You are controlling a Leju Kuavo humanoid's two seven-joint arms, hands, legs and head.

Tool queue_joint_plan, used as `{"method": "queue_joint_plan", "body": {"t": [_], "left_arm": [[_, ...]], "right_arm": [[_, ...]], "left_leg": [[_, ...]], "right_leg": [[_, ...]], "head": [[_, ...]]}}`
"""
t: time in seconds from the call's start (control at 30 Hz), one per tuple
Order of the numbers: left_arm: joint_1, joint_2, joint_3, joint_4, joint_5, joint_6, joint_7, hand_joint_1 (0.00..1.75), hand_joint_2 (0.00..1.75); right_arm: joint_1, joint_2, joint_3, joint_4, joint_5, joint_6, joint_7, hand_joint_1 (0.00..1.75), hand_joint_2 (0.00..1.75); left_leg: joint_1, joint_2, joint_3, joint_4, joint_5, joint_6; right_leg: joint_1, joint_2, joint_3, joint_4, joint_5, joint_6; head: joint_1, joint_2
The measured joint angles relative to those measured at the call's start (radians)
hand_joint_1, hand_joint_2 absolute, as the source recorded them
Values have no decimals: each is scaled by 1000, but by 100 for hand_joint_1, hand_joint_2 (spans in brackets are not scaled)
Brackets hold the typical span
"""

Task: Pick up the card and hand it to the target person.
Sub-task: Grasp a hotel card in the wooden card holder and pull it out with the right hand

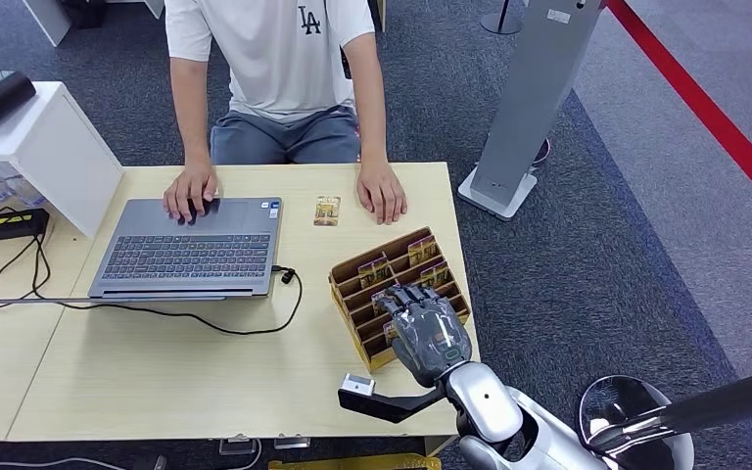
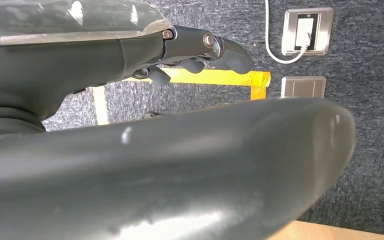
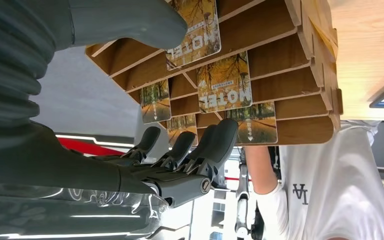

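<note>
My right robot hand (image 1: 429,328) over card rack (image 1: 352,284) on tabletop (image 1: 157,372), fingers (image 3: 220,137) apart, holding nothing. Target card (image 3: 224,82) upright in slot: thin, stiff, light, slick. Pinch exposed top edge. Left robot hand (image 2: 200,52) empty, fingers loosely curled.

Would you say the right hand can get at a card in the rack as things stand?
Probably yes: the right hand hovers right over the rack, fingers apart beside the upright cards, nothing between them.

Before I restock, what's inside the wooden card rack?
The wooden card rack holds several hotel cards standing in its tiered slots. The right hand hovers over its near rows, hiding whatever sits there.
</note>
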Motion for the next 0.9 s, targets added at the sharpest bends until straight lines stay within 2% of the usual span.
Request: {"method": "queue_joint_plan", "body": {"t": [0.4,0.53,0.6,0.73,0.9], "left_arm": [[0,0,-16,0,3,0,0,0,0],[0,0,-19,0,4,0,0,0,0],[0,0,-23,0,6,1,0,0,0],[0,0,-25,0,9,3,0,0,0],[0,0,-25,0,9,3,0,0,0]], "right_arm": [[-4,6,-2,64,-2,-2,7,83,175],[-5,7,-2,79,-1,0,7,82,175],[-6,8,-2,86,-1,1,7,89,175],[-9,11,-2,95,0,2,7,134,175],[-11,13,-2,102,1,5,7,134,175]], "left_leg": [[0,0,0,0,0,0],[0,0,0,0,0,0],[0,0,0,0,0,0],[0,0,0,0,0,0],[0,0,0,0,0,0]], "right_leg": [[0,0,0,0,0,0],[0,0,0,0,0,0],[0,0,0,0,0,0],[0,0,0,0,0,0],[0,0,0,0,0,0]], "head": [[0,0],[0,0],[0,0],[-1,0],[0,0]]}}
